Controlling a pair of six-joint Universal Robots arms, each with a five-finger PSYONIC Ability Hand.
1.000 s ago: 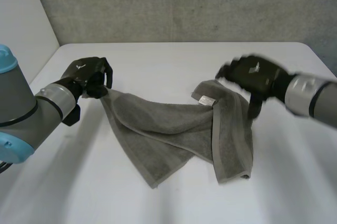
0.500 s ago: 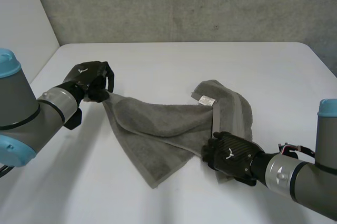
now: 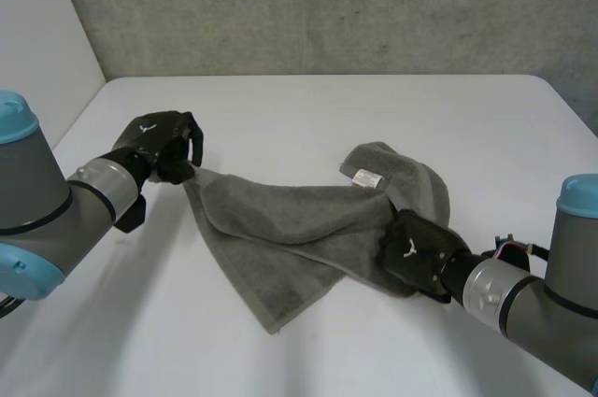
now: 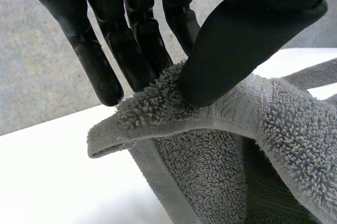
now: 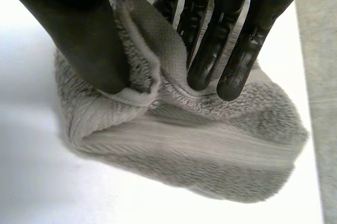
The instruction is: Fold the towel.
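Towel is lying rumpled across the middle of the white counter, running from the left side toward the near right corner. It's partly doubled over itself, with a white label facing up on the far right fold.

Left hand is sitting near the counter's left edge, pinching the towel's left corner. In the left wrist view the thumb is pressing the terry corner against the fingers. The hem is sticking out just past the fingertips, and the rest of the cloth is hanging away under the palm.

Right hand is gripping the towel's near right end, low on the counter. In the right wrist view a raised fold of hem is being clamped between the thumb and the fingers — fingertips are digging into the pile, and the bunched end is lying on the counter right below them.
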